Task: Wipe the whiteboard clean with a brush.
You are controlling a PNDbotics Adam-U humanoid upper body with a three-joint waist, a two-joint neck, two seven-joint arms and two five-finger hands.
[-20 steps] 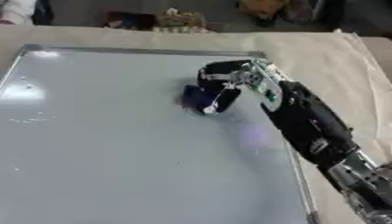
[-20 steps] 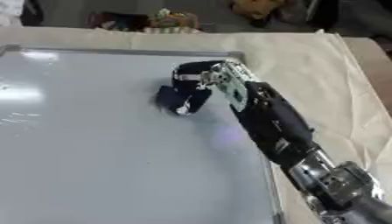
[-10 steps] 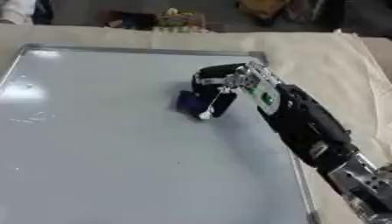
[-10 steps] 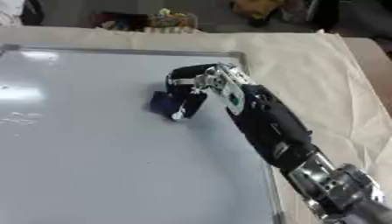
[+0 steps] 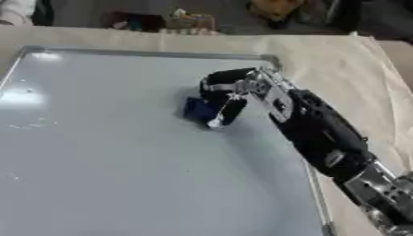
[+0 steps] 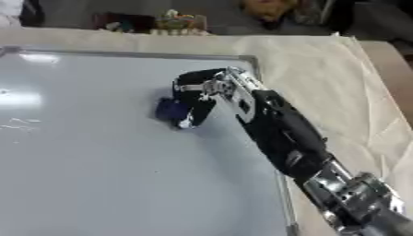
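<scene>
Currently, your large grey metal-framed whiteboard (image 5: 97,175) lies flat on the cloth-covered bench (image 5: 339,60). Starting at its left, faint pale marks (image 5: 24,124) remain near the left edge; these look unwiped, though some may be glare. The middle and lower surface appears clean. Right of centre, the small dark-blue block brush (image 5: 197,109) sits pressed on the board, and your black right robot hand (image 5: 230,92) has its fingers curled around it. In my judgement, wiping is well advanced; the left margin is outstanding. No left robot hand shows.
</scene>
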